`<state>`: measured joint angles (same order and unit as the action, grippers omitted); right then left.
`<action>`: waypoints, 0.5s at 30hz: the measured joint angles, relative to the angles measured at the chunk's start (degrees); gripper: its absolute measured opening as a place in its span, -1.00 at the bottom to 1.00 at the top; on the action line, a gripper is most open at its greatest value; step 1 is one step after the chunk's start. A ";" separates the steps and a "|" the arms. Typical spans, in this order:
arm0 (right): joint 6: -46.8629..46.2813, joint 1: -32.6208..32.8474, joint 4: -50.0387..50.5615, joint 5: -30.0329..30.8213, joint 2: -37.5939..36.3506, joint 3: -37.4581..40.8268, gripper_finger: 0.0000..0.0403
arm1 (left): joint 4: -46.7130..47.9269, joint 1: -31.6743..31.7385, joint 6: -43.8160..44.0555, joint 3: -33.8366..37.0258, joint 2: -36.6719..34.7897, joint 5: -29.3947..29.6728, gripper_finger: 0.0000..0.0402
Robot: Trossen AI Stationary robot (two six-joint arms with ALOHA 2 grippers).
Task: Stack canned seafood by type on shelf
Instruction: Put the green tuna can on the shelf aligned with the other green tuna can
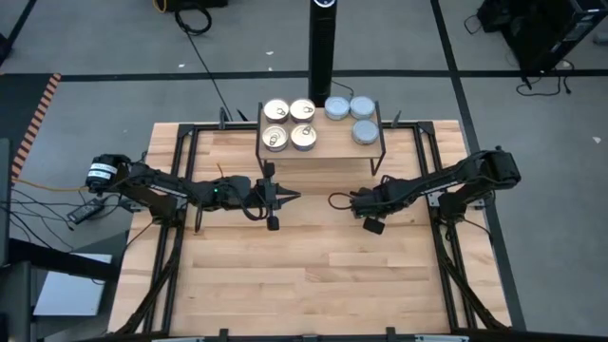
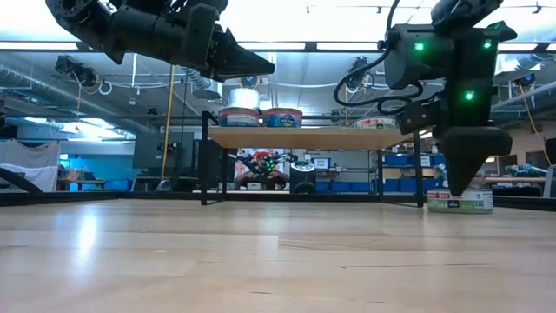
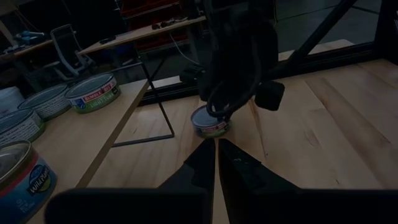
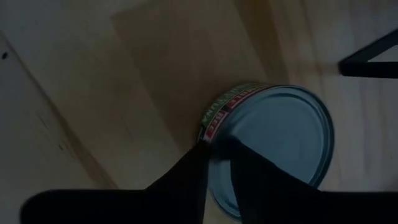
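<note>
The right arm's dark two-finger tool [image 1: 334, 200] hangs over the light-wood table [image 1: 313, 275], in front of the small light-wood shelf on thin black wire legs [image 1: 323, 144]. Its two fingers are drawn nearly together with nothing between them. Directly beneath it a flat round tin with a plain blue-grey lid and a green-and-red label band [image 4: 267, 149] sits upright on the table. In the right wrist view the fingertips [image 4: 196, 163] lie over the near rim of that lid; contact cannot be judged there. The left wrist view shows the same tin [image 3: 210, 121] on the table in front of the shelf's leg.

The left arm's tool [image 1: 294, 197] waits in front of the shelf too, well apart from the tin, fingers closed and empty.

On the shelf stand four gold pull-tab tins [image 1: 289, 123] at one end and three blue-grey tins [image 1: 351, 115] at the other.
</note>
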<state>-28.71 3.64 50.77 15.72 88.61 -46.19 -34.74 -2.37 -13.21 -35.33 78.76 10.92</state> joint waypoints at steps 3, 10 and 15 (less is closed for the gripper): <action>0.26 0.02 -0.12 0.08 -0.02 0.04 -0.77 | -0.02 0.00 0.00 0.00 -0.02 0.00 -0.87; 1.37 0.50 -0.34 -1.44 -4.42 0.06 -0.97 | -0.04 0.00 0.00 0.00 -0.02 0.00 -0.87; 1.92 1.38 -0.19 -1.33 -8.25 -2.06 -0.98 | -0.04 0.00 0.00 -0.01 -0.02 0.00 -0.87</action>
<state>-26.79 5.02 50.58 14.39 80.36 -48.25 -34.79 -2.37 -13.21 -35.35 78.74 10.92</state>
